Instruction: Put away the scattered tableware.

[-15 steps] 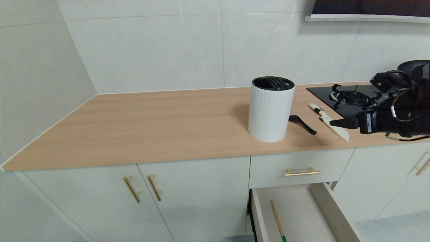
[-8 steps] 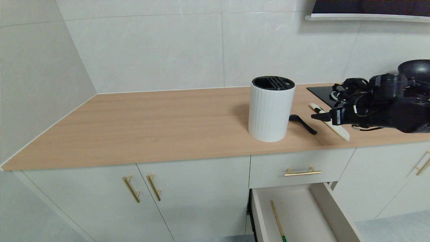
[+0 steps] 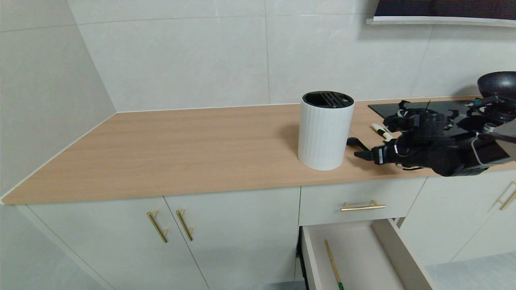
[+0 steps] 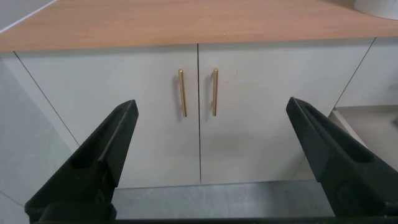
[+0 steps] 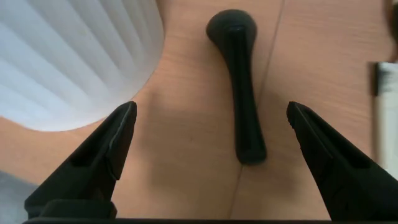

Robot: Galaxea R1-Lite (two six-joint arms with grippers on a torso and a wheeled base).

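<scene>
Right gripper point(image 3: 358, 154) point(image 5: 210, 109): jaws spread wide and released, nothing grasped. In the right wrist view the black utensil point(image 5: 242, 93) lies on the countertop point(image 5: 186, 174) in the gap between the two fingers, touching neither; its rounded end points away from the wrist. In the head view the gripper sits low over the front part of the countertop point(image 3: 181, 149), its tips just beside the black utensil point(image 3: 354, 141), part of which is covered by the gripper. Whether the fingers touch the wood cannot be told. Obstruction noted: the white ribbed holder point(image 3: 324, 133) point(image 5: 68, 56) stands upright just beside the utensil's rounded end and close to one finger. On the utensil's other side lies the white knife point(image 3: 379, 129) point(image 5: 388, 124), flat on the wood and largely hidden behind the right arm in the head view. Behind the arm is the black hob point(image 3: 387, 108), with a dark pan point(image 3: 498, 82) on its far burner. Below the counter edge sits a closed drawer with a brass handle point(image 3: 363, 206); beneath it an open drawer point(image 3: 308, 249) holds a single chopstick point(image 3: 332, 262), lying lengthwise. Left gripper point(image 4: 211, 106): jaws likewise released and wide apart, holding nothing, facing the white cabinet doors point(image 4: 199, 143) under the countertop, with their two brass handles point(image 4: 182, 93) upright and side by side.
</scene>
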